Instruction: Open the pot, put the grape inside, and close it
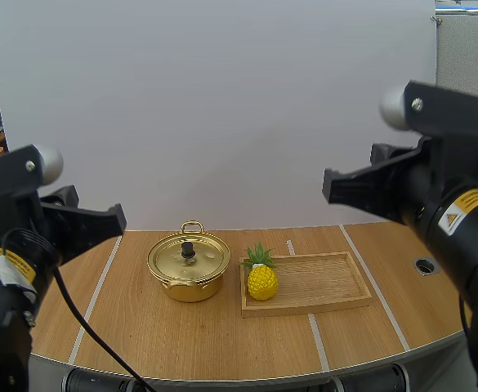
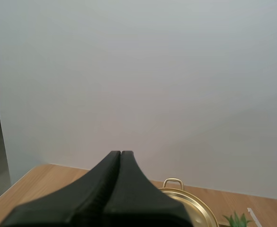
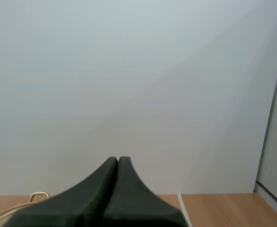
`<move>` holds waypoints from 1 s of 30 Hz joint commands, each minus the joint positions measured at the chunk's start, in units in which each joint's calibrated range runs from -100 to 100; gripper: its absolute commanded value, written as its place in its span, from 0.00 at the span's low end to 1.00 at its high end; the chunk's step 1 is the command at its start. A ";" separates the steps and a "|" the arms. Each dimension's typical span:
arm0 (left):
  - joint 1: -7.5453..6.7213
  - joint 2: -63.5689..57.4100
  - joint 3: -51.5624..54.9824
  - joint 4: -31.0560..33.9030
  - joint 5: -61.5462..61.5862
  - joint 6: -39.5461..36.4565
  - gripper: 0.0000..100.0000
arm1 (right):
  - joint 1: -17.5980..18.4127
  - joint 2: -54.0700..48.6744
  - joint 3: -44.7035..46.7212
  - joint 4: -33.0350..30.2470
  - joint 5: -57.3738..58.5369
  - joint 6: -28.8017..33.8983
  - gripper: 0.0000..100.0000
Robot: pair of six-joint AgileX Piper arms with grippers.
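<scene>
The lidded round gold metal pot [image 1: 188, 265] sits low ahead of the left gripper [image 2: 120, 153] and right gripper [image 3: 118, 160] (both with fingers pressed together, empty), a small yellow pineapple [image 1: 261, 280] just beside it.

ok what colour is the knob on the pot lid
Black. The knob stands out against the gold lid, best seen in the high view.

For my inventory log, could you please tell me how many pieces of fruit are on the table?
1: a yellow pineapple at the left end of the wooden tray, right of the gold pot. Its lid is on, so anything inside is hidden.
</scene>
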 commanded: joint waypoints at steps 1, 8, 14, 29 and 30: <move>0.07 -0.27 4.85 0.73 -6.58 0.16 0.00 | -0.15 -0.29 7.18 -1.23 -3.32 0.09 0.00; 0.07 -0.27 10.28 0.73 -18.86 0.17 0.00 | -0.15 -0.29 15.09 -1.11 -5.63 0.09 0.00; 0.07 -0.27 20.90 0.73 -42.70 0.17 0.00 | -0.15 -0.29 25.11 -1.11 -19.02 0.09 0.00; 0.07 -0.27 38.24 0.73 -57.59 0.51 0.00 | -0.15 -0.29 44.89 -1.11 -46.21 0.09 0.00; 0.07 -0.27 38.44 0.73 -57.59 0.51 0.00 | -0.15 -0.29 45.71 -1.11 -46.21 0.09 0.00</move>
